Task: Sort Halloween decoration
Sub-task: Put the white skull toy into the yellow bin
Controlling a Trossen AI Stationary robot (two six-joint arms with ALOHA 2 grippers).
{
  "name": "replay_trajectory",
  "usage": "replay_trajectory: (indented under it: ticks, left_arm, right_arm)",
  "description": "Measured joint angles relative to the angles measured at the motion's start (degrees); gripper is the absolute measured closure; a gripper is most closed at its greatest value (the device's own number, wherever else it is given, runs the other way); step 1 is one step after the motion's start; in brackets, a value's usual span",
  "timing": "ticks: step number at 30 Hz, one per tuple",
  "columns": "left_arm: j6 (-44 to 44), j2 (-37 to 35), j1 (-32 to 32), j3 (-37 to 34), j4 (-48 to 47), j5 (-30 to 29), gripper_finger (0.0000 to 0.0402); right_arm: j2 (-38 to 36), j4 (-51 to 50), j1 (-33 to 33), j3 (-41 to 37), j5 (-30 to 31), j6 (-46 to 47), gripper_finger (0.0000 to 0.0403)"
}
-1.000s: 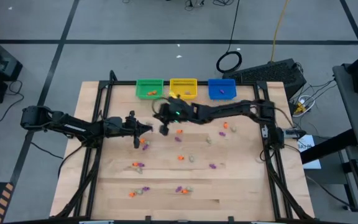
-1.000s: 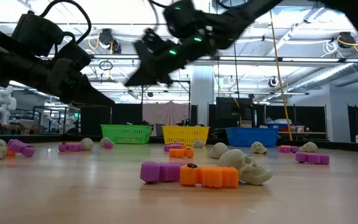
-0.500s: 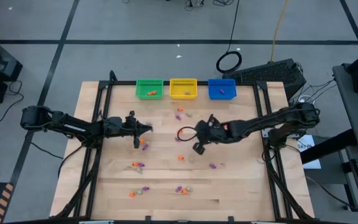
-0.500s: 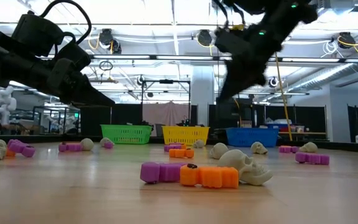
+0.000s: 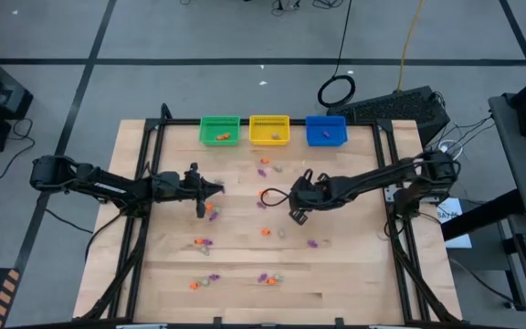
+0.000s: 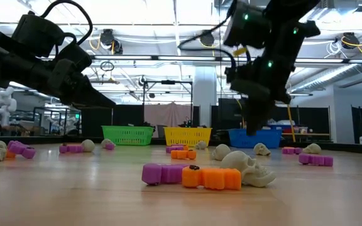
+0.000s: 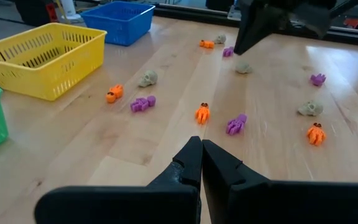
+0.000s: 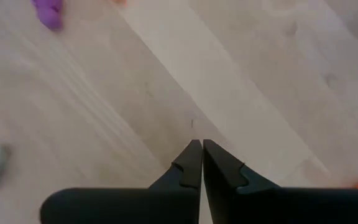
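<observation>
Nearest the low camera, a little heap sits on the desk (image 6: 74, 201): a ribbed purple piece (image 6: 161, 172), a knobbly orange piece (image 6: 212, 177) and a pale skull (image 6: 250, 168) with hollow eye sockets, all touching, all with the matte, ridged look of moulded or printed plastic. Over the middle of the desk the right gripper (image 5: 296, 216) has swung back from the basket row, where it was a second ago, and now points down at bare wood; jaws pressed together, nothing in them. So that looks like a delivery done and a return for the next piece, though those jaws must part before they can take anything. The closest candidates are an orange trinket (image 5: 265, 231) and a beige one (image 5: 281, 234) just beside it. The left gripper (image 5: 201, 209) has not budged, hovering on its side of the desk, jaws closed and empty, an orange-and-purple pair (image 5: 212, 215) right by it. The Halloween decoration mostly lies scattered over the pale, smooth-planked wood. At the far edge wait three slatted plastic baskets: green basket (image 5: 219, 129) holding something orange, yellow basket (image 5: 269, 129), blue basket (image 5: 326, 130) with a purple speck. Plenty left to sort.
</observation>
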Motion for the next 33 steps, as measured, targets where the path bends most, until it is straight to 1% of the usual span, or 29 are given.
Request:
replay_trajectory:
  ticks: [12, 18, 20, 23, 28, 31, 33]
  left_arm:
    - [0.02, 0.00, 0.00, 0.00, -0.25, -0.02, 0.0389]
    - [0.04, 0.00, 0.00, 0.00, -0.12, -0.02, 0.0389]
    - [0.04, 0.00, 0.00, 0.00, -0.13, -0.02, 0.0389]
    - [0.02, 0.00, 0.00, 0.00, -0.12, -0.02, 0.0389]
    - [0.04, 0.00, 0.00, 0.00, -0.11, -0.02, 0.0389]
    - [0.02, 0.00, 0.00, 0.00, -0.11, -0.02, 0.0389]
    - [0.02, 0.01, 0.00, 0.00, -0.09, -0.02, 0.0389]
  right_arm:
    - [3.43, -2.22, -0.35, 0.02, -7.58, 0.07, 0.0403]
    - [3.01, -3.51, 1.73, 0.02, -11.54, 0.09, 0.0403]
    - [2.16, -4.24, 2.92, 0.02, -11.81, 0.36, 0.0403]
    - [0.27, -8.56, 5.28, 0.02, -11.84, 3.12, 0.0403]
    - [-3.31, -19.93, 9.83, 0.04, -11.75, 10.50, 0.0397]
    - [-4.34, -26.27, 11.93, 0.04, -11.73, 11.33, 0.0374]
    - [-4.36, -29.31, 12.86, 0.04, -11.64, 8.84, 0.0350]
